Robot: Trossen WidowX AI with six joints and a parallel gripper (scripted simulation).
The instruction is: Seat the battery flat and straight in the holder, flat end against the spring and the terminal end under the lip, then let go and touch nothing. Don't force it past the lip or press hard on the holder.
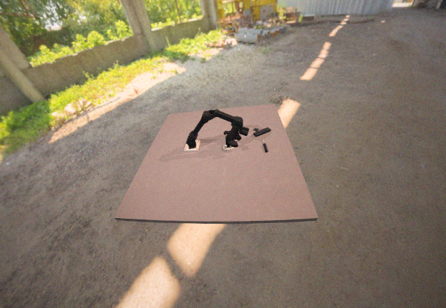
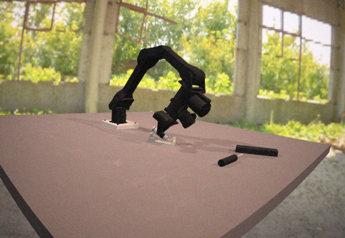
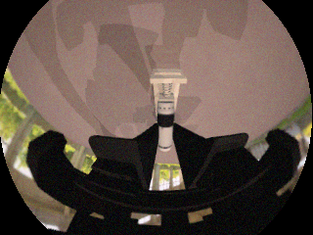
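My gripper [image 2: 160, 133] [image 3: 164, 125] [image 1: 228, 144] is shut on the battery [image 2: 166, 137] [image 3: 166, 117], a pale cylinder with dark bands. I hold it tilted, its lower end down in the pale holder [image 2: 154, 139] [image 3: 168, 80] and its other end raised between my fingers. The holder lies on the brown table [image 2: 111, 188] [image 1: 216, 189] just in front of the arm's base [image 2: 119, 124] [image 1: 191, 147]. In the wrist view the battery points straight away from me, in line with the holder's far end. Whether the lower end touches the spring or the lip is hidden.
A black bar [image 2: 256, 150] [image 1: 261, 131] lies on the table to the right of the holder. A small black-handled tool [image 2: 227, 160] [image 1: 265, 147] lies next to it. The table's right edge is just beyond them.
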